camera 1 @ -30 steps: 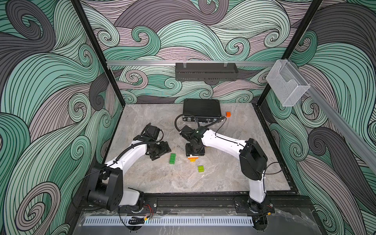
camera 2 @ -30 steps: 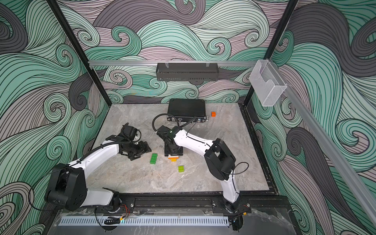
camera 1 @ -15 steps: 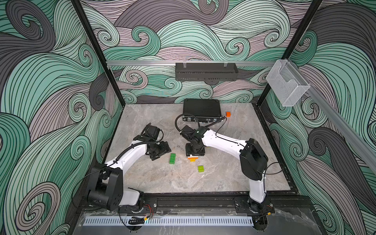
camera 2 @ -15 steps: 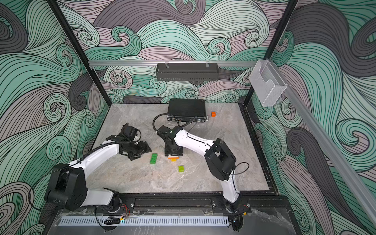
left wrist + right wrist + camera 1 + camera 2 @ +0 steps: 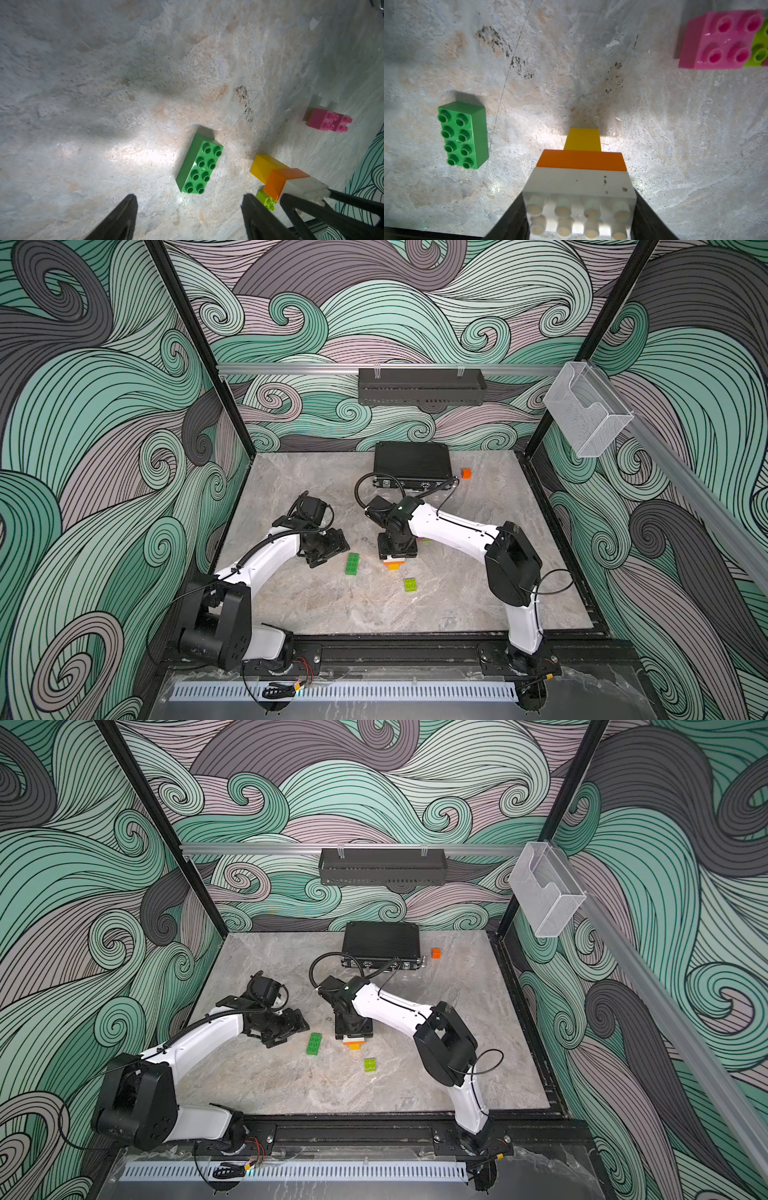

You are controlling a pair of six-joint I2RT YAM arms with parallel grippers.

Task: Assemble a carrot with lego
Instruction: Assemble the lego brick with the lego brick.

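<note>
**A:** What is hard to see?

**B:** In both top views the right arm hides the pink brick almost wholly. The right wrist view shows it studs up on the table, with a lime piece against it, cut off by the frame edge. The right gripper also covers the carrot's white end from above. Only its orange and yellow steps poke out at frame centre.

**A:** Where is the carrot, then?

**B:** The carrot is clamped between the right gripper's fingers by its white brick, yellow tip pointing down. The tip seems to rest on the table, though I cannot be sure.

**A:** And the left gripper?

**B:** The left gripper is spread wide and holds nothing, left of centre in the top views. The green brick lies just ahead of its tips, between it and the carrot.

**A:** Anything else about?

**B:** A lime brick lies loose, lower right of the carrot. From the left wrist it is half hidden behind the carrot. A black case and an orange cube sit at the upper edge of the table, well apart from the bricks.

**A:** Surfaces?

**B:** The bricks are glossy plastic with round hollow studs, eight on the green one. The white brick is specked with dark marks. The table looks like mottled grey-beige stone with black scuffs, and the case lid is ribbed.
</note>
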